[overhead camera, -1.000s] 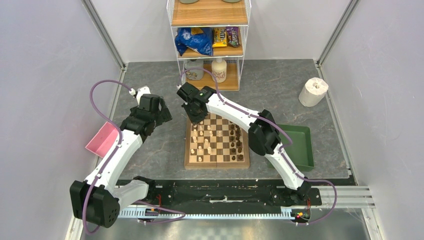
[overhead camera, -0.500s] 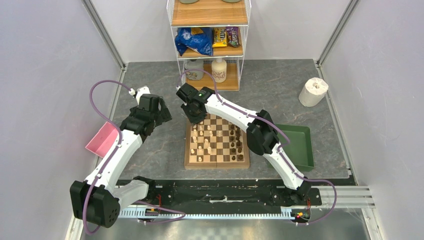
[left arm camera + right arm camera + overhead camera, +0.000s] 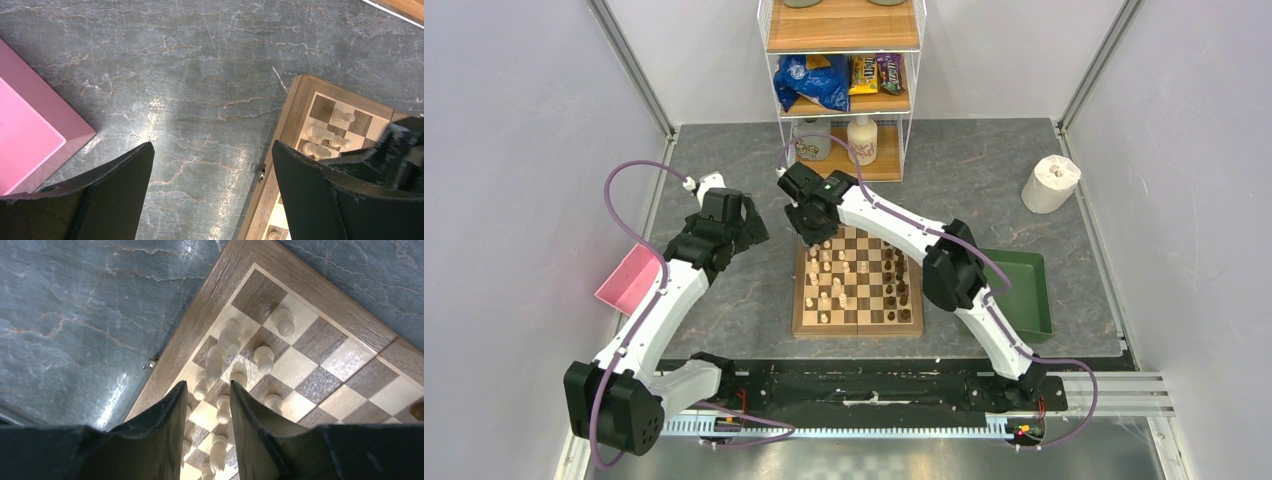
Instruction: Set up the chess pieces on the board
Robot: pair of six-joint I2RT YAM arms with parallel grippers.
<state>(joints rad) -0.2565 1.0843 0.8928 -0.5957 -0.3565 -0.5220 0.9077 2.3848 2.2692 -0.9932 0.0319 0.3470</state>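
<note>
Hovering over chess pieces (image 3: 264, 358), right pincer (image 3: 207, 386) narrowly parted, left pincer (image 3: 212, 147) wide, empty, by pink tray (image 3: 25, 130)

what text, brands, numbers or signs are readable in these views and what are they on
Nothing is legible in any view.
Snack bags on the shelf: printed, but too small to read.
Bottle and jar one level down: labels blurred.
Board, pink tray, green tray: no markings visible.

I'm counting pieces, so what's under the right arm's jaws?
Pale chess pieces stand on the board near its corner. The black jaws cover parts of some, so the count is unsure.
</note>
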